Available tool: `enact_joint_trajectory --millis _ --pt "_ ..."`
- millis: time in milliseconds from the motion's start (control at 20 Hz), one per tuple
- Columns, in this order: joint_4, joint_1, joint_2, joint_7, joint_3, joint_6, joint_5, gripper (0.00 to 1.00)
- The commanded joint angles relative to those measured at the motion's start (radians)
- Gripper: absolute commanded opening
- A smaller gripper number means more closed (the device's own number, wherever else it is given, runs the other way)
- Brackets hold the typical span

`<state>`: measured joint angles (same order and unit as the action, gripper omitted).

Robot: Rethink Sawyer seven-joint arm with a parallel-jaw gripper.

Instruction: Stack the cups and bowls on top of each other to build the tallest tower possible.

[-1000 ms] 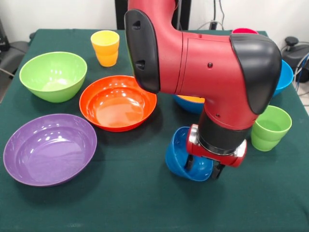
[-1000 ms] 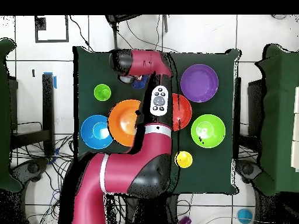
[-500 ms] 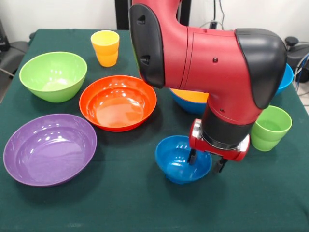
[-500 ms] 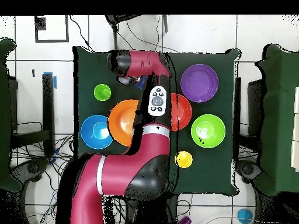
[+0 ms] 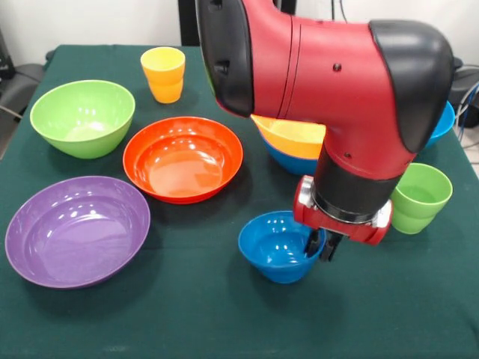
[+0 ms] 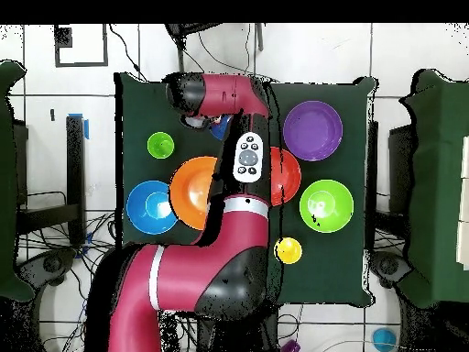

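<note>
The small blue bowl [image 5: 275,248] stands upright on the green cloth at the front. My gripper [image 5: 320,247] is shut on its right rim, one finger inside and one outside. Behind the arm, the yellow-orange bowl [image 5: 296,136] sits nested in a blue bowl [image 5: 293,161]; this pair also shows in the overhead view [image 6: 194,192]. The yellow cup [image 5: 162,73] stands at the far side and the light green cup [image 5: 419,196] at the right. The red-pink cup is hidden. In the overhead view the arm covers the gripper and most of the small blue bowl [image 6: 218,127].
The orange-red bowl [image 5: 183,157], the lime green bowl [image 5: 82,116] and the purple bowl [image 5: 75,228] lie open on the left half. Another blue bowl [image 5: 443,120] stands at the right edge. The arm's bulky elbow [image 5: 322,67] hangs over the table's middle.
The small blue bowl, tilted on its side a second ago, came down upright with the fingers spread. They have now closed together on its right rim.
</note>
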<state>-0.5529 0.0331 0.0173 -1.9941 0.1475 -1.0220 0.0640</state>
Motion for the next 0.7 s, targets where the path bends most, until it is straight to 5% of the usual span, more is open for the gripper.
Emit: enact_joint_trajectory --millis 50,500,700 --pt "-0.107 0.000 -0.001 0.029 -0.082 0.019 -0.022 0.00" --pt "-0.103 0.009 -0.011 0.043 -0.092 0.003 -0.013 0.00" --pt "-0.144 0.006 -0.089 0.056 -0.090 -0.059 0.004 0.00"
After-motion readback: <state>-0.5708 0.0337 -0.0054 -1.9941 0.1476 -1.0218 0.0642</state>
